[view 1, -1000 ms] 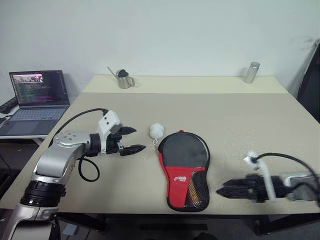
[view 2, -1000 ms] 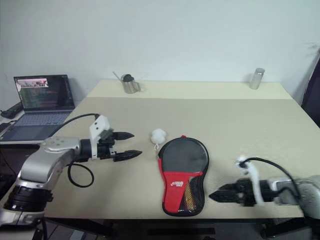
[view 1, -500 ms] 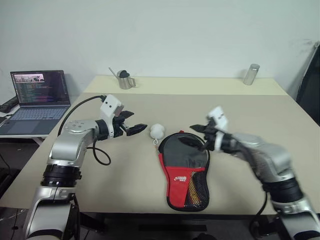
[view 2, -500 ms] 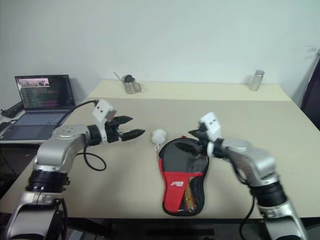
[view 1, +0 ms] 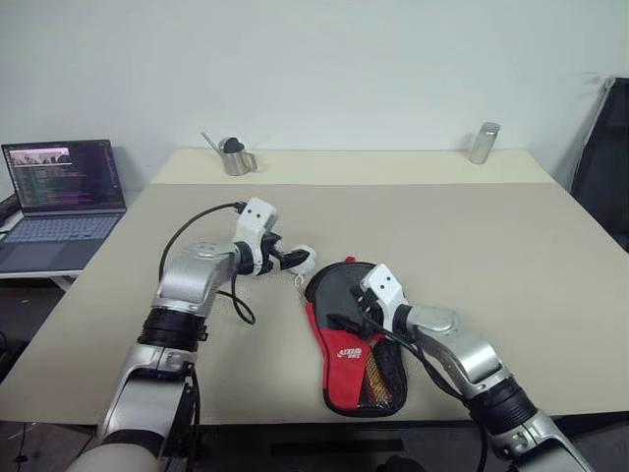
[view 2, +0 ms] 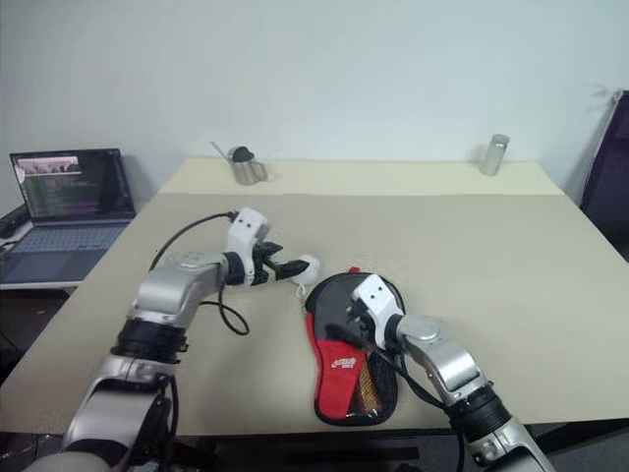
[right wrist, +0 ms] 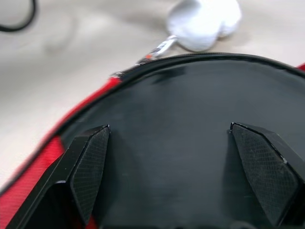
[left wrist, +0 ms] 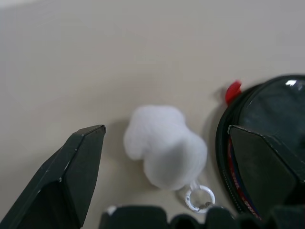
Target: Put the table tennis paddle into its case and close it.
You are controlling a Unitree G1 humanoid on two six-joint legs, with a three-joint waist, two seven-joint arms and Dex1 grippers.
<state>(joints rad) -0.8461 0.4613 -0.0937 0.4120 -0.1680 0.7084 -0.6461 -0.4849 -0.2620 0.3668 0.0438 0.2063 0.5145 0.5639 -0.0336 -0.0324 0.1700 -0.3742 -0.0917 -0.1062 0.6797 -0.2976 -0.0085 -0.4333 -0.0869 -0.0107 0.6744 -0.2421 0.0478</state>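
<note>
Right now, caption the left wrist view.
Open left gripper flanks a white pompom beside the case.

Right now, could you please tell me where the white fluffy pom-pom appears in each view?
Left eye view: pom-pom, centre-left, off the case's rounded end.
Right eye view: centre-left, at the left gripper.
Left wrist view: centre.
Right wrist view: top edge.
Shared landmark: the case's black rim.

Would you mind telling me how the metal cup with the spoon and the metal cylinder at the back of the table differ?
The metal cup is squat, with a handle and a spoon sticking out; the metal cylinder is taller, slimmer and plain. The cup stands at the back left of the table, the cylinder at the back right. Both are shiny metal, upright, and far from either arm.
</note>
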